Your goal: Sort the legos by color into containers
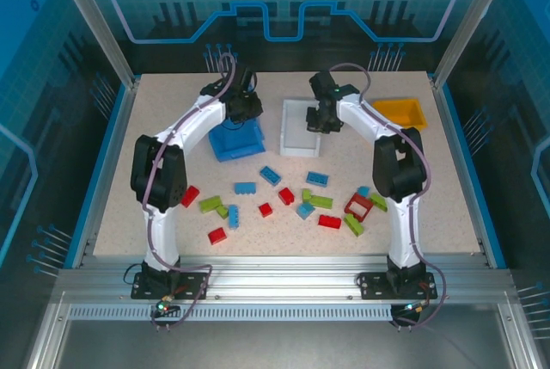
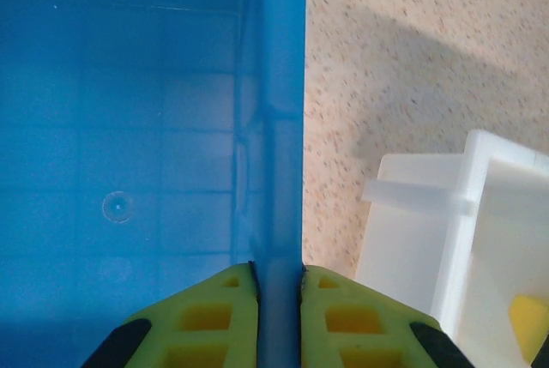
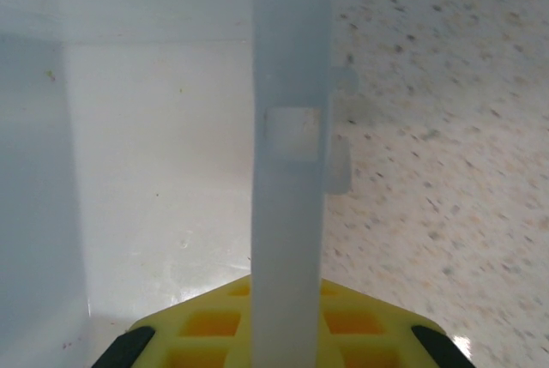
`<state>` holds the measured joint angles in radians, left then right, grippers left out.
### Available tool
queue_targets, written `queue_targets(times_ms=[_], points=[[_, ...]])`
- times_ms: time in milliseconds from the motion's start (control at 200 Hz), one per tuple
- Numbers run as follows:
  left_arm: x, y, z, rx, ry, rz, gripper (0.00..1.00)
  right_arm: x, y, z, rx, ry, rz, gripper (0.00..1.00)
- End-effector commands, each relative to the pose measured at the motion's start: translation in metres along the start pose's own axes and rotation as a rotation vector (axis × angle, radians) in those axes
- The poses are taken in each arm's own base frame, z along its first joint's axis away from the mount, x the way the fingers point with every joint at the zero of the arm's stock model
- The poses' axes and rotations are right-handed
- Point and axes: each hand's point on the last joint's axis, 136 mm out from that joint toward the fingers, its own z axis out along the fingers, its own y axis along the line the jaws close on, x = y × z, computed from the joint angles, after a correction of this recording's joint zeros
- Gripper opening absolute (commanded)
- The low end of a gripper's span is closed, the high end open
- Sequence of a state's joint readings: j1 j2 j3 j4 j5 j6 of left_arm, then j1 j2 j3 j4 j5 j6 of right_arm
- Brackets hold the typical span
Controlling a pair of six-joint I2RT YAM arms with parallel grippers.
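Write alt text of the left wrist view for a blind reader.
The left gripper grips a wall of the blue bin, a finger on each side; the white bin stands beside it on the table.

Three open-top bins stand upright in a row along the far side of the table [image 1: 120, 214]. A blue bin [image 1: 238, 144] sits left of centre. A white bin [image 1: 301, 138] is just beside it, with a strip of bare table between them. An orange-yellow bin [image 1: 400, 112] sits near the far right corner, slightly askew. The legos [image 1: 286, 196] are small red, blue and lime-green bricks. They lie scattered singly and in small clusters across the near half, thickest toward the right.
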<state>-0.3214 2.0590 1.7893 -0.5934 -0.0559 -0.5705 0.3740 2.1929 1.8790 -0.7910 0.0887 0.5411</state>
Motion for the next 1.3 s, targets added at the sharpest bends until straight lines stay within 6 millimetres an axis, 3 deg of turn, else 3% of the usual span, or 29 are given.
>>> queue_targets(times_ms=[0, 120, 140, 280, 395, 515, 695, 805, 920, 1005, 1145, 1296], points=[[0.012, 0.009, 0.018, -0.041, 0.072, 0.036, 0.00, 0.004, 0.024, 0.011, -0.049, 0.048, -0.022, 0.09], [0.013, 0.004, 0.024, -0.036, 0.089, 0.058, 0.00, 0.000, 0.037, 0.015, -0.059, 0.055, -0.036, 0.10], [0.014, 0.004, 0.024, -0.040, 0.091, 0.063, 0.00, 0.005, 0.036, 0.027, -0.047, 0.080, -0.037, 0.10], [0.019, 0.007, 0.031, -0.052, 0.105, 0.058, 0.00, 0.008, 0.042, 0.034, -0.045, 0.098, -0.044, 0.13], [0.022, 0.006, 0.030, -0.045, 0.113, 0.048, 0.08, 0.009, 0.042, 0.033, -0.037, 0.093, -0.049, 0.24], [0.019, -0.001, 0.015, -0.025, 0.093, 0.035, 0.27, 0.005, 0.038, 0.018, -0.030, 0.061, -0.050, 0.36], [0.006, -0.020, -0.017, 0.036, 0.034, 0.018, 0.46, -0.018, 0.024, -0.047, -0.039, -0.070, -0.017, 0.56], [-0.003, -0.039, -0.046, 0.098, -0.029, 0.025, 0.58, -0.029, -0.004, -0.085, -0.046, -0.151, 0.064, 0.63], [-0.001, -0.066, -0.076, 0.211, -0.087, 0.061, 0.64, -0.031, -0.060, -0.115, -0.058, -0.224, 0.247, 0.68], [0.017, -0.091, -0.096, 0.321, -0.119, 0.120, 0.70, -0.027, -0.108, -0.128, -0.081, -0.265, 0.406, 0.69], [0.065, -0.139, -0.128, 0.513, -0.158, 0.248, 0.81, -0.021, -0.181, -0.127, -0.119, -0.294, 0.656, 0.69], [0.123, -0.174, -0.149, 0.660, -0.176, 0.360, 0.82, -0.023, -0.226, -0.102, -0.146, -0.257, 0.819, 0.69]])
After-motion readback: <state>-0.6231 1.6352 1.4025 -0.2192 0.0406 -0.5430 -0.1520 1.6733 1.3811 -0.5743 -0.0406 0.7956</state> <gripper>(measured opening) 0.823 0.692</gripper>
